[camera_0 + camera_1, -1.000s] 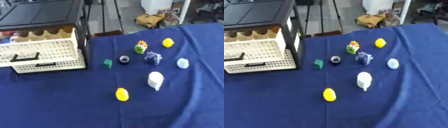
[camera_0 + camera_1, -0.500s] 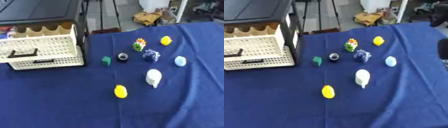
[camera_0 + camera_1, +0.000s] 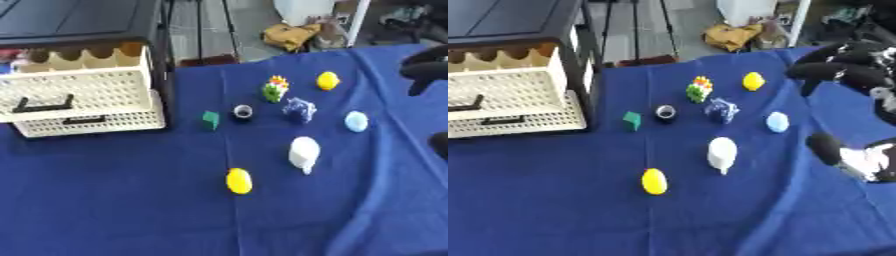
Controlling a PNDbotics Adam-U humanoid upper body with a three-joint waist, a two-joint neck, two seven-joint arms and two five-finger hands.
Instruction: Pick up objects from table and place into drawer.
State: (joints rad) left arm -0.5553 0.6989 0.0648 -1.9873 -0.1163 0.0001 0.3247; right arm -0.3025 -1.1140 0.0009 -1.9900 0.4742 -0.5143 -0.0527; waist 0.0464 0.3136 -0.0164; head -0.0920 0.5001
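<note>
Blue-clothed bench (image 3: 553, 215): small objects scattered right of white drawer (image 3: 505, 95), pulled open to receive them; none stowed. Right hand (image 3: 842, 70) right of yellow egg (image 3: 752, 81), fingers open, empty, presumably approaching.

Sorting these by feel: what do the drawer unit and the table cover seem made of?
Drawer unit: cream, matte, a regular grid of small holes, so probably moulded plastic. Table cover: blue cloth, matte, with soft folds running down its near part.
</note>
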